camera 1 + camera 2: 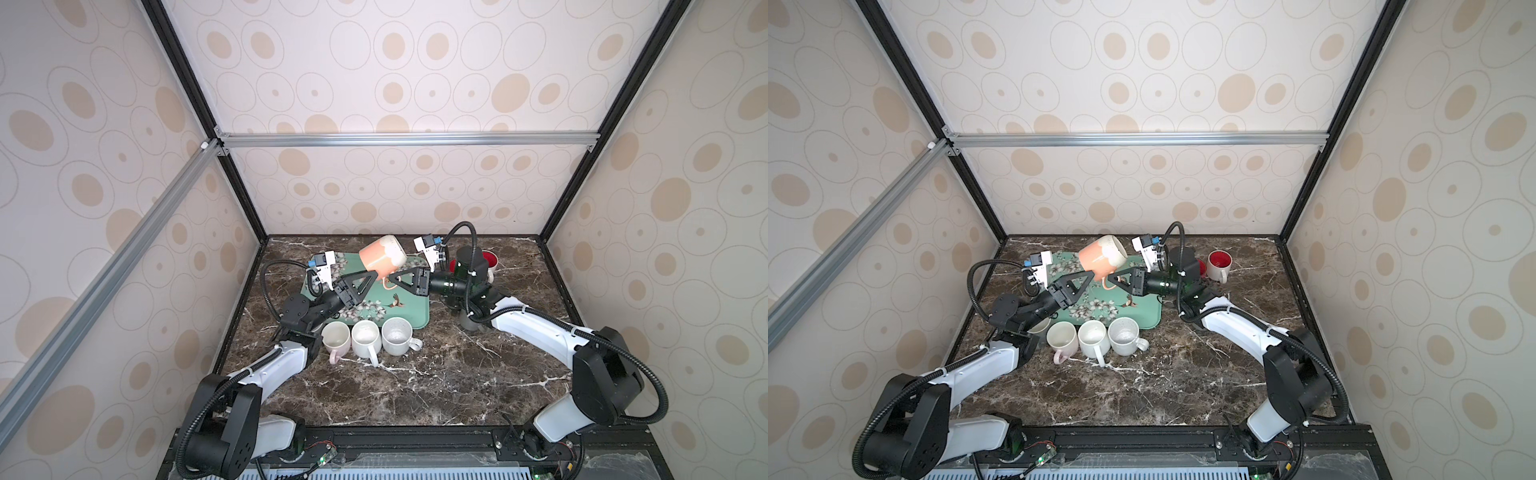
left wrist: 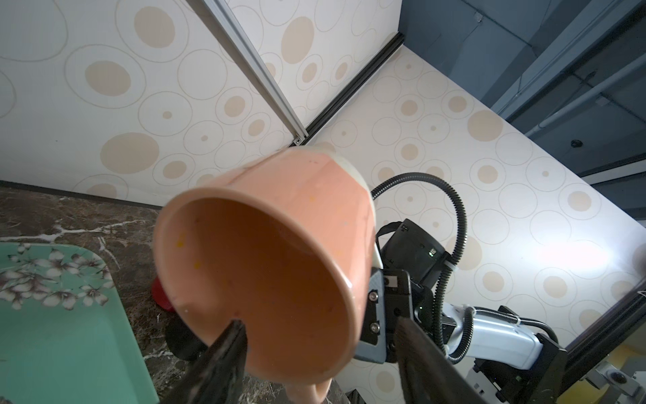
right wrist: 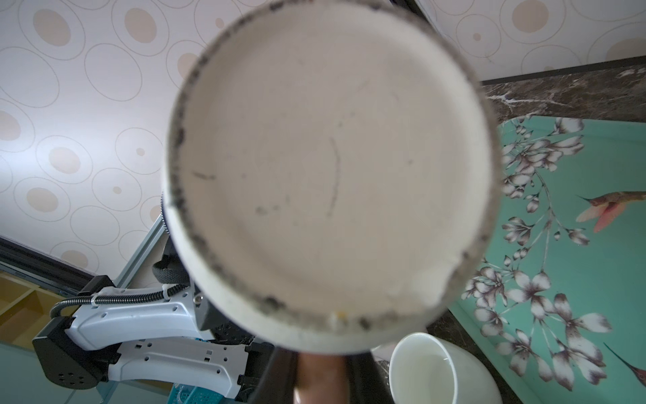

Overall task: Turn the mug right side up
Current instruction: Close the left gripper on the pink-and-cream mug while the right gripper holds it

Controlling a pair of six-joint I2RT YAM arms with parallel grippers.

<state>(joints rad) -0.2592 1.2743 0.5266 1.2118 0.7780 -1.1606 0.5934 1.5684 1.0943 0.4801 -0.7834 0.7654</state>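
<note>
One peach mug (image 1: 382, 257), handle (image 3: 320, 377) pinched by right fingers (image 3: 279, 381); left fingers (image 2: 223, 353) spread; three pale mugs (image 1: 365, 334).

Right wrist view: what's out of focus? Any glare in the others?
Right wrist view: the base of the peach mug fills the frame, soft at its rim, while the floral tray is sharp. Left wrist view: a blown-out bright patch on the wallpaper. Both top views: evenly lit, no glare.
</note>
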